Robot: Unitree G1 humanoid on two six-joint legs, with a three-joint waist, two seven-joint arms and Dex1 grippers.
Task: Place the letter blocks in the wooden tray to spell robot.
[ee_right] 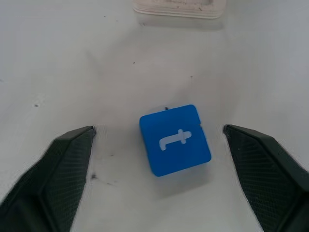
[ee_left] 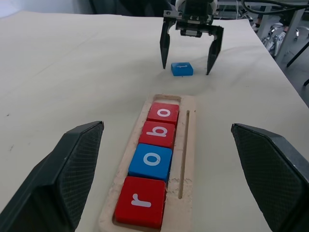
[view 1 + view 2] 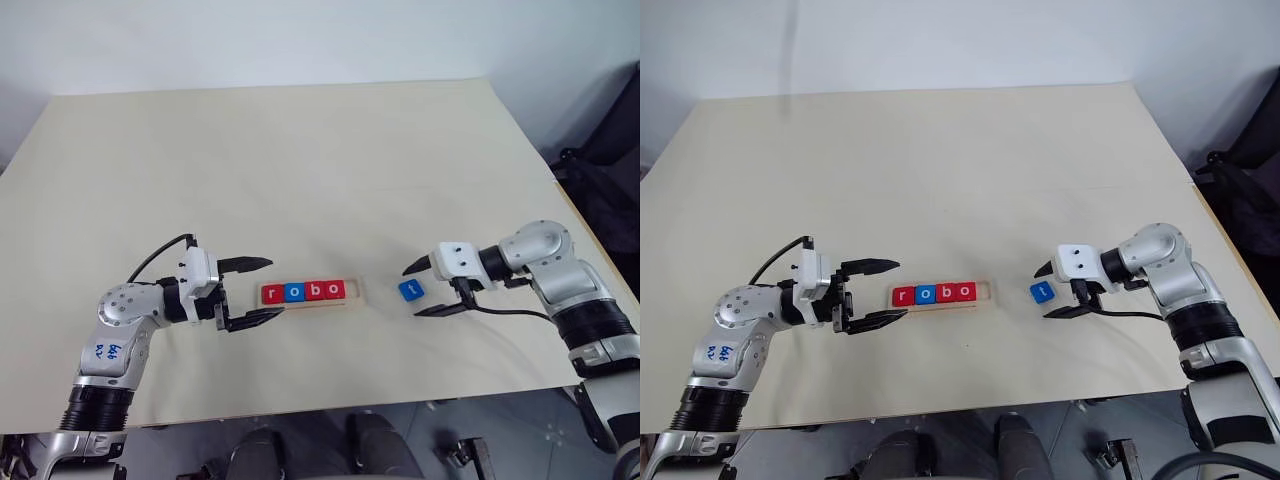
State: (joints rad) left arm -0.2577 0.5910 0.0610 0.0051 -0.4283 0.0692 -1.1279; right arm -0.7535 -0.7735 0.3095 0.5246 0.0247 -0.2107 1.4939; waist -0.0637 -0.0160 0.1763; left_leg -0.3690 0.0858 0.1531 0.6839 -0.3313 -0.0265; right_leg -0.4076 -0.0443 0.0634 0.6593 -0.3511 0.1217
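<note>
A pale table [image 3: 300, 150] before a white wall [image 3: 300, 40].

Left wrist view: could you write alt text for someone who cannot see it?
A pale wooden tray on a beige table holds four letter blocks spelling "robo": red r, blue o, red b, red o. Beyond it, the open right gripper straddles a blue block; the left gripper's fingers frame the view.

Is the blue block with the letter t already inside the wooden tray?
No, the blue t block lies on the table between the open fingers of the right gripper, apart from the wooden tray.
</note>
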